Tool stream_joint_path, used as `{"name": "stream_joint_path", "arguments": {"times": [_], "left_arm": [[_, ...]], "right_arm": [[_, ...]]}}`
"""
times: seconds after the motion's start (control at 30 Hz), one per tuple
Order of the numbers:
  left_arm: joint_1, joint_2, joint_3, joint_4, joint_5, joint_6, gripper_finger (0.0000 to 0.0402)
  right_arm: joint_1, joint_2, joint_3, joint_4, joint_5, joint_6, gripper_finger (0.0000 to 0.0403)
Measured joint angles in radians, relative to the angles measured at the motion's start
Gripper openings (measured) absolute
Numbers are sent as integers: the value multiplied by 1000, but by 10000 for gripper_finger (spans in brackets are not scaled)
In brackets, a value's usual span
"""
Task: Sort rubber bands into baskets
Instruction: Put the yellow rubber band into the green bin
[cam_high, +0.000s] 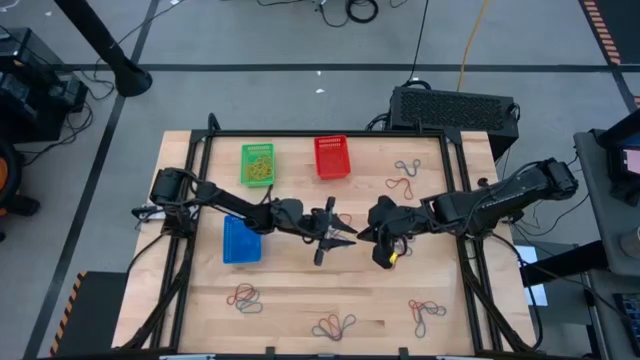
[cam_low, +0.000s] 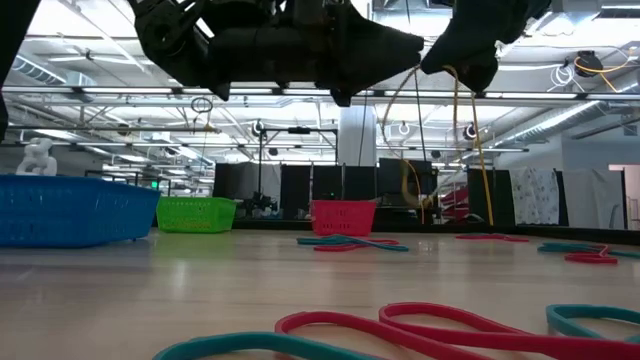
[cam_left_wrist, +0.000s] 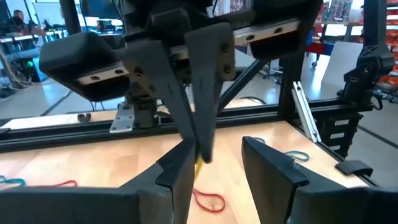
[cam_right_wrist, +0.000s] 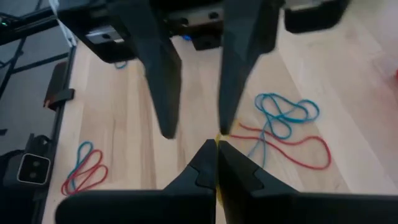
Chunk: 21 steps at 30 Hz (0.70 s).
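Observation:
Above the middle of the table my right gripper (cam_right_wrist: 216, 149) is shut on a yellow rubber band (cam_left_wrist: 198, 163). My left gripper (cam_left_wrist: 227, 168) faces it, open and level, one finger on either side of the right gripper's tips; whether it touches the band I cannot tell. A green basket (cam_high: 257, 165) with yellowish bands and a red basket (cam_high: 332, 157) stand at the far side, and a blue basket (cam_high: 241, 240) stands under the left arm. Loose rubber bands lie in clusters far right (cam_high: 403, 182), near left (cam_high: 244, 297), near middle (cam_high: 333, 325) and near right (cam_high: 427, 312). My right gripper pinches the yellow rubber band between its two shut fingers; a bit of yellow (cam_right_wrist: 217, 140) shows at their tips. The fingers slant down toward the table's left. The band is lifted clear of the table.
A black frame (cam_high: 452, 170) runs around the table top. Red and blue bands (cam_right_wrist: 283, 127) lie on the wood under the grippers. A dark box (cam_high: 452, 107) stands behind the far right corner.

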Motion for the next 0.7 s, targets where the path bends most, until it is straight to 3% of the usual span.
{"name": "stream_joint_path", "arguments": {"times": [0.7], "left_arm": [[-1, 0, 2, -95, -11, -8, 129]], "right_arm": [[6, -4, 0, 29, -26, -23, 0]]}}
